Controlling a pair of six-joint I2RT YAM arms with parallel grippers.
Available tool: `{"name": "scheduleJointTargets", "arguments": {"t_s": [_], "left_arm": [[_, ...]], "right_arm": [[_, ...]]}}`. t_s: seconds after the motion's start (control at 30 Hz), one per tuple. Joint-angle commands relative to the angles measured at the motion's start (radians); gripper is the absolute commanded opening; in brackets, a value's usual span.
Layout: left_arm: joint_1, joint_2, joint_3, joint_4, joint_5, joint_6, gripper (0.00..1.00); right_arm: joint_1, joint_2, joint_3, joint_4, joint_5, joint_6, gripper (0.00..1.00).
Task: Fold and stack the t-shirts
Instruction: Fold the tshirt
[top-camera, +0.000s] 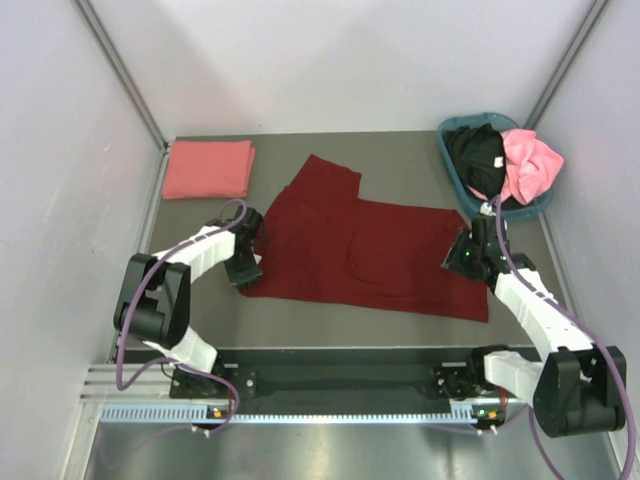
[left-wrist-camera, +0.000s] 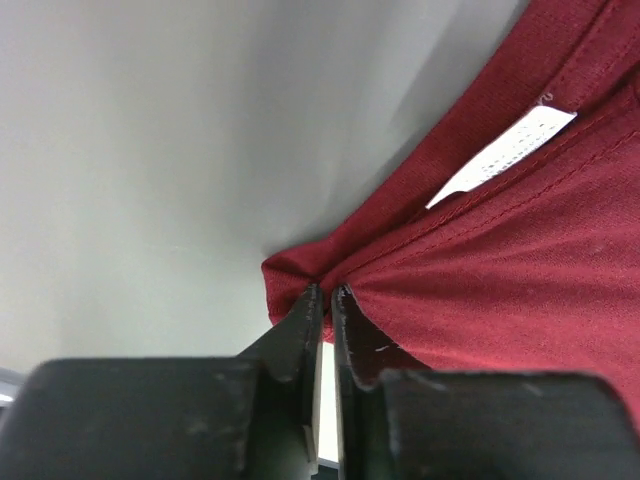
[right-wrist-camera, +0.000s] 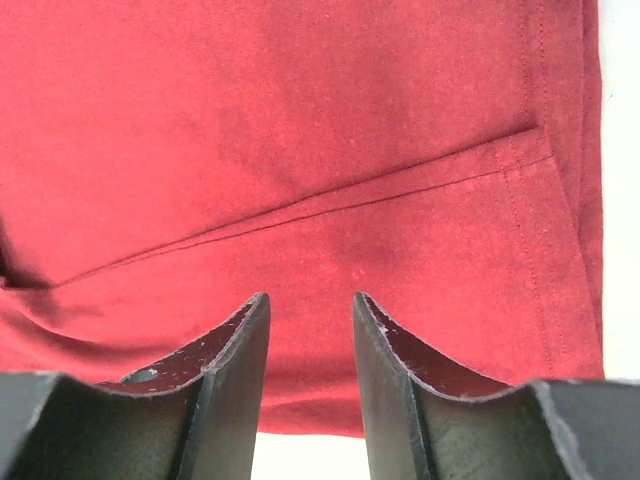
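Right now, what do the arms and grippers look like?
Left arm and right arm: white link shells, black joint housings, a purple cable looped along each. Left gripper and right gripper: black wedge-shaped fingers with scuffed, speckled edges.

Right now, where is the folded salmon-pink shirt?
In the top view, the salmon-pink shirt lies at the table's far-left corner, left of the spread maroon shirt.

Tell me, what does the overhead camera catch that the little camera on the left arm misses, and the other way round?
Only overhead: the folded salmon-pink t-shirt and the blue basket holding a black t-shirt and a bright pink t-shirt. Only the left wrist: the left gripper pinching a bunched edge. Both: the maroon t-shirt and a white label on the cloth.
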Motion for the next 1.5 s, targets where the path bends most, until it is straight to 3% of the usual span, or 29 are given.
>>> {"name": "scheduleJointTargets", "arguments": {"t_s": [0.0, 0.13, 0.33, 0.67, 1.03, 1.1, 1.13, 1.27, 1.47], "left_arm": [[0.005, 0.045, -0.02, -0.026, -0.028, -0.016, 0.07], [0.009, 0.02, -0.013, -0.073, -0.048, -0.068, 0.01], [0.028, -0.015, -0.081, -0.087, -0.038, -0.14, 0.0], [0.043, -0.161, -0.116, -0.187, -0.26, -0.307, 0.0], [0.097, -0.231, -0.101, -0.239, -0.233, -0.34, 0.01], [0.097, -0.248, -0.083, -0.242, -0.216, -0.326, 0.06], [0.097, -0.251, -0.051, -0.243, -0.206, -0.317, 0.18], [0.097, -0.224, 0.089, -0.259, -0.202, -0.262, 0.42], [0.094, -0.135, 0.336, -0.276, -0.236, -0.165, 0.45]], "right_arm": [[0.011, -0.021, 0.023, 0.012, 0.007, 0.004, 0.4], [0.011, -0.02, 0.026, -0.008, 0.01, -0.004, 0.4], [0.008, 0.026, 0.043, -0.059, 0.056, 0.03, 0.39], [-0.017, 0.089, 0.043, -0.094, 0.111, 0.038, 0.37], [-0.021, 0.107, 0.055, -0.087, 0.134, 0.05, 0.37], [-0.021, 0.112, 0.054, -0.088, 0.149, 0.059, 0.36], [-0.022, 0.115, 0.051, -0.091, 0.152, 0.062, 0.36], [-0.041, 0.121, 0.046, -0.123, 0.148, 0.101, 0.34], [-0.066, 0.167, 0.112, -0.212, 0.194, 0.115, 0.39]]}}
